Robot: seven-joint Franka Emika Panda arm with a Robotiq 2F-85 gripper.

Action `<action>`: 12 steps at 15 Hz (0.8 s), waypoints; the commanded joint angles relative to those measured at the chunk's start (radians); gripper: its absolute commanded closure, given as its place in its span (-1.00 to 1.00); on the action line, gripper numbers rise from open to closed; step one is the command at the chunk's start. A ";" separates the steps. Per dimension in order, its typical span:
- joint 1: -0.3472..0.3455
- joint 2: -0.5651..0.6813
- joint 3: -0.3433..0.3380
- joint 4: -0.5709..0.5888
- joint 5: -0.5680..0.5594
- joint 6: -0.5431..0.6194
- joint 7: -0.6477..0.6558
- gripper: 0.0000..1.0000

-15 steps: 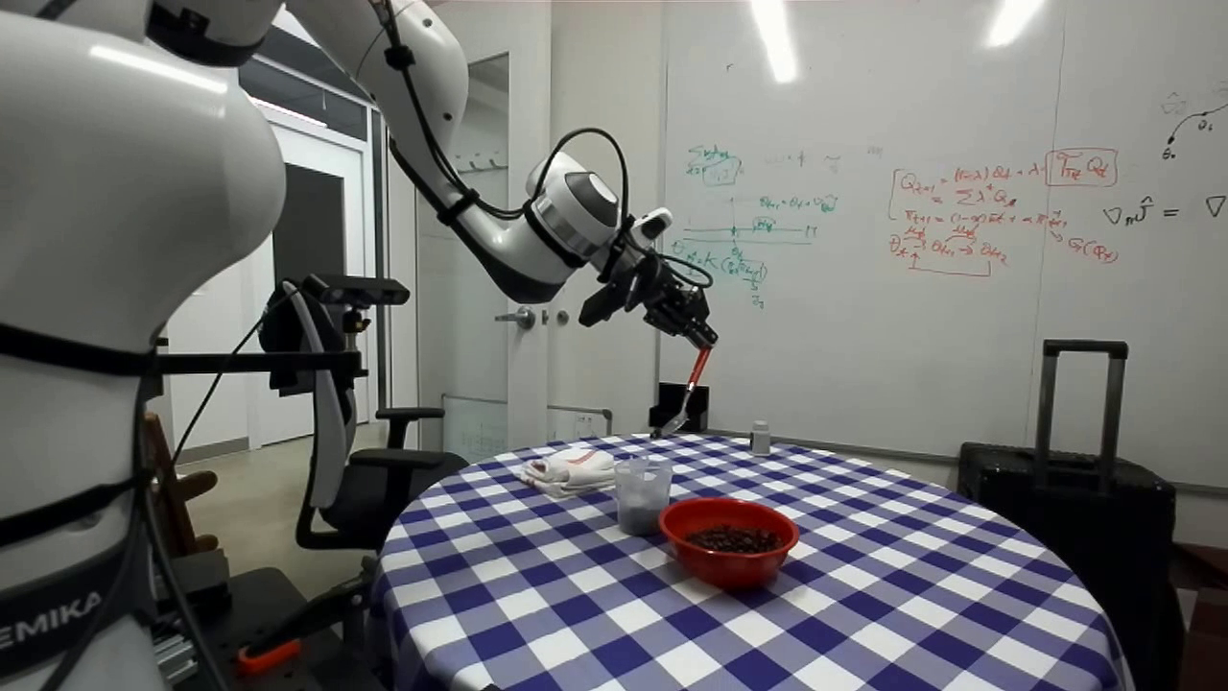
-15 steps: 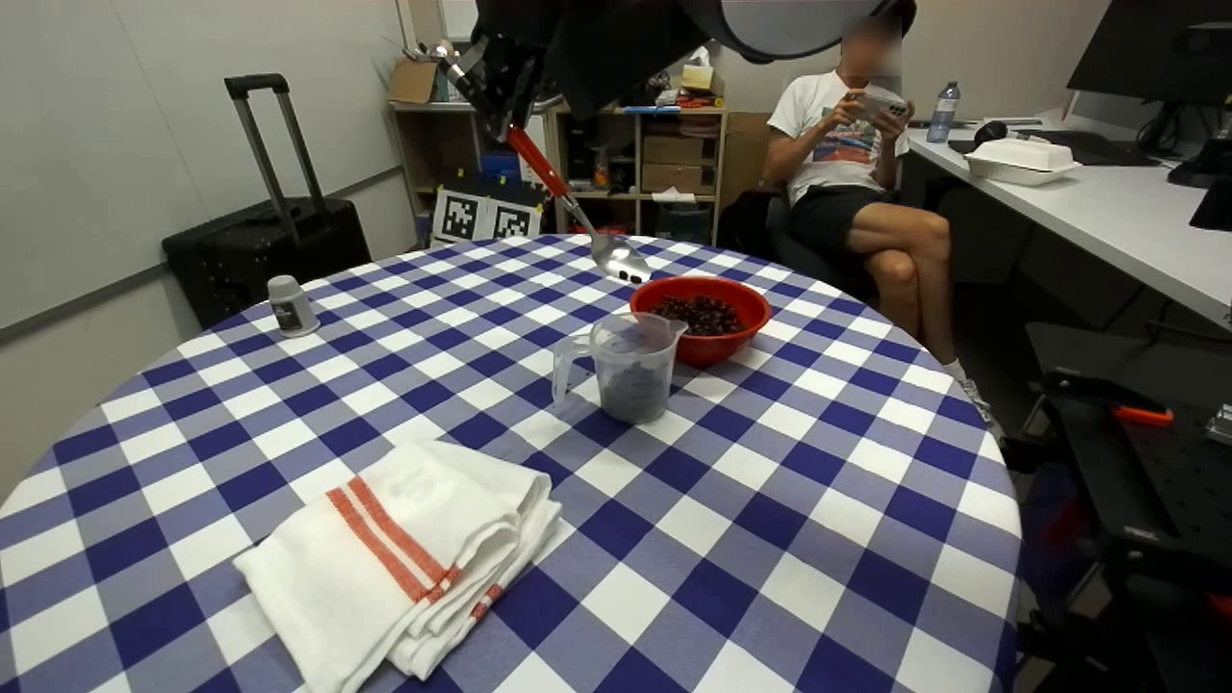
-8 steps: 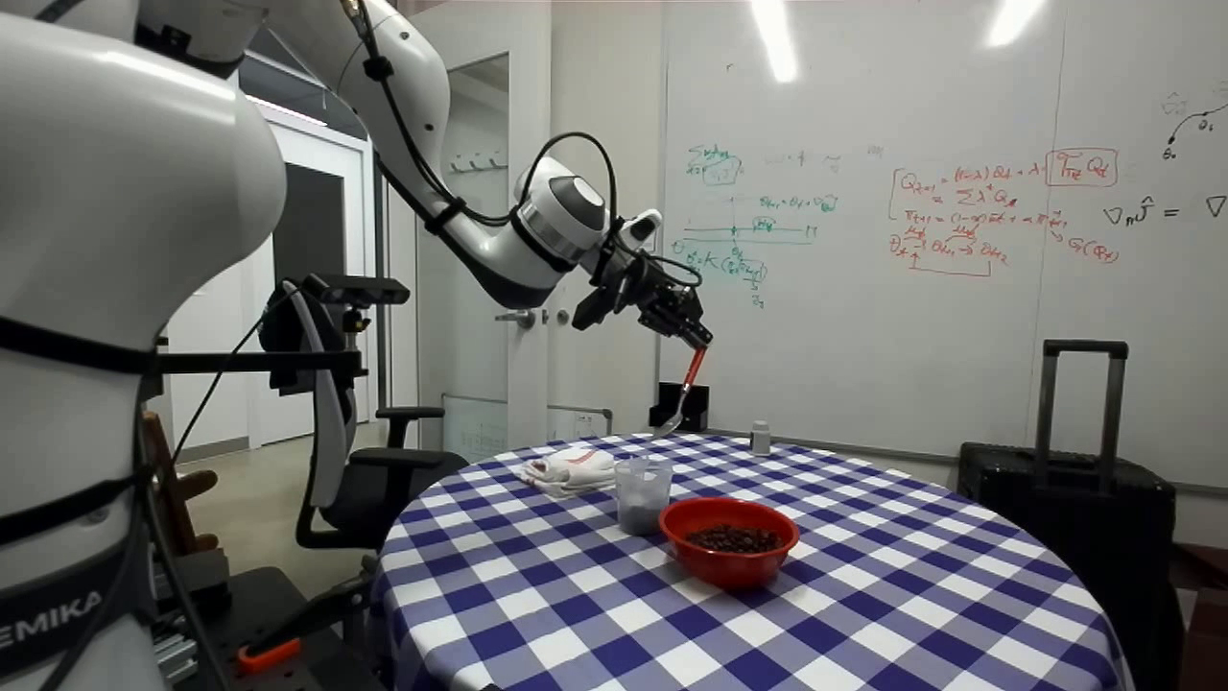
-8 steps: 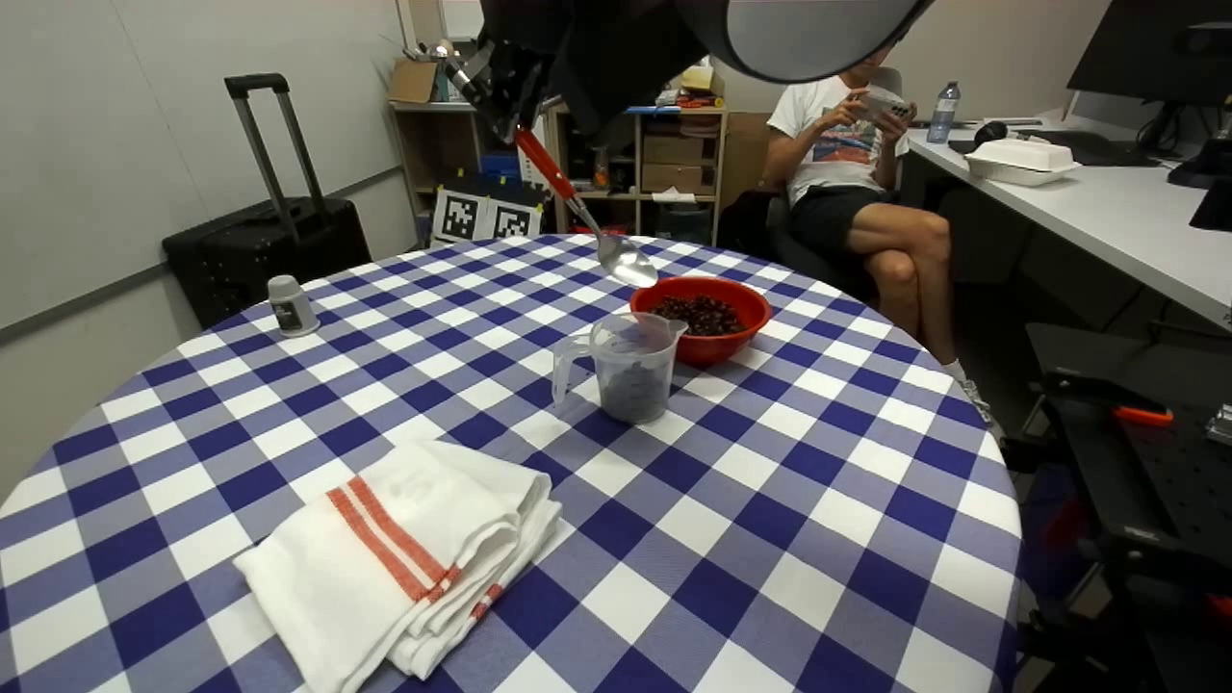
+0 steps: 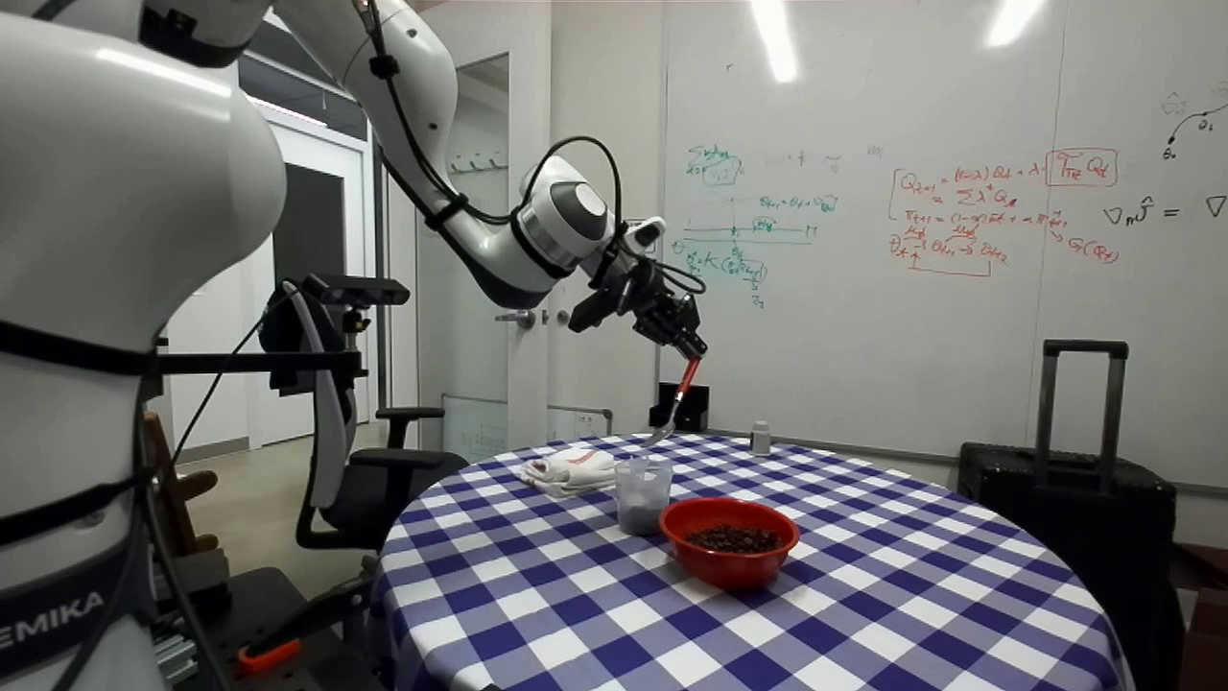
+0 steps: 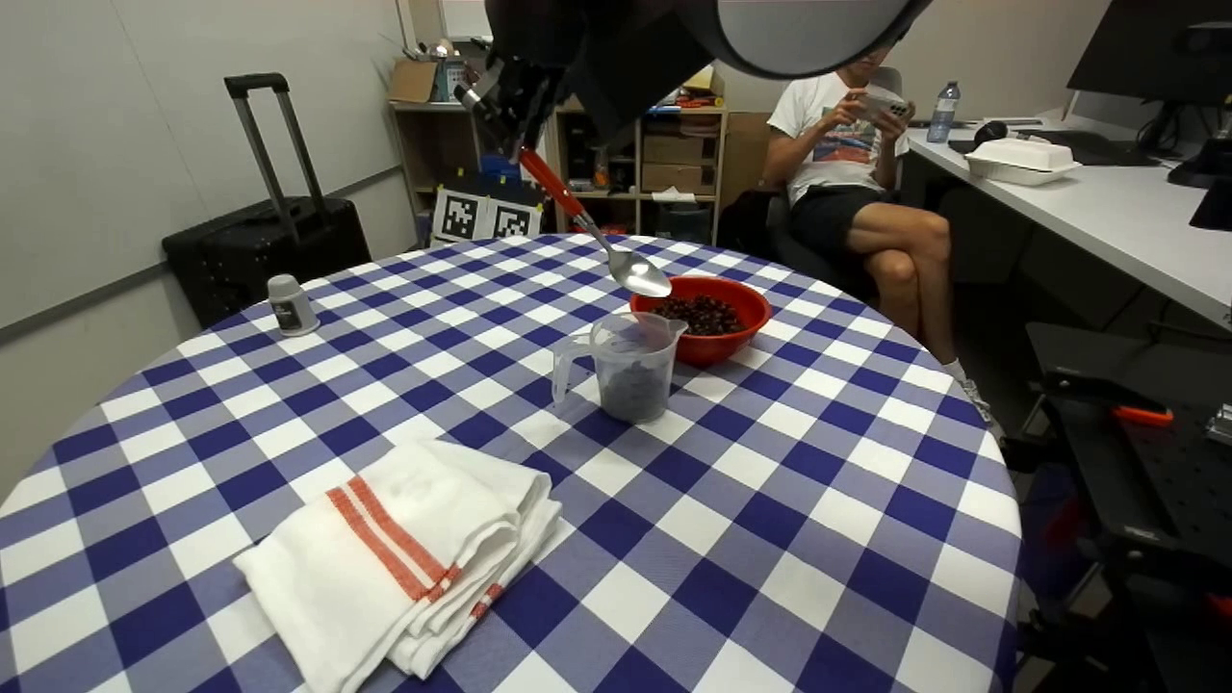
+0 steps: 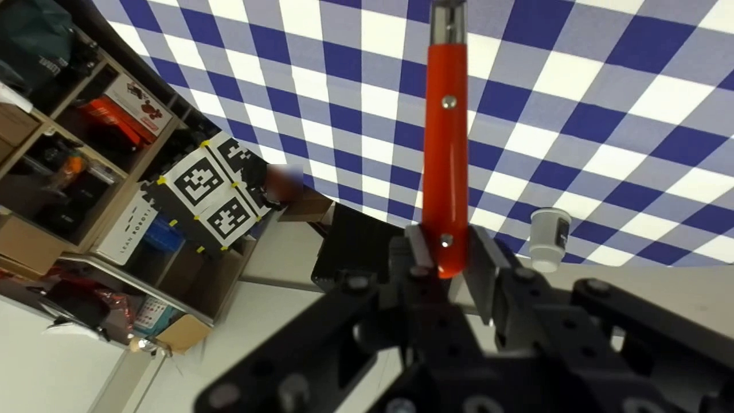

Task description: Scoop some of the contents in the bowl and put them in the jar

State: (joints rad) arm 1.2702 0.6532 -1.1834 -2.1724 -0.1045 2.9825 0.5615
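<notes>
The red bowl, also in an exterior view, stands on the table with dark bean-like bits inside. A clear measuring cup with a handle, the likely jar, stands against or close beside it, with something greyish inside; it also shows in an exterior view. My gripper is shut on the end of the spoon's red handle. In both exterior views the spoon slants down, its tip just above the cup's rim. Its metal scoop looks empty. The wrist view does not show the scoop, bowl or cup.
A folded white towel with red stripes lies on the checkered table, also in an exterior view. A small whitish container stands near the table's edge, also in the wrist view. A seated person is beyond the table.
The gripper and spoon have lowered slightly, and the scoop has come closer to the cup. Dark spots on the scoop's tip one second ago no longer show. The bowl and cup have not moved.
</notes>
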 commanded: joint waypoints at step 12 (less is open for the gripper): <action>-0.315 -0.170 0.094 -0.006 -0.128 -0.204 -0.278 0.90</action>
State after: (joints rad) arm 0.9853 0.5422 -1.1057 -2.1521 -0.1766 2.8237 0.3120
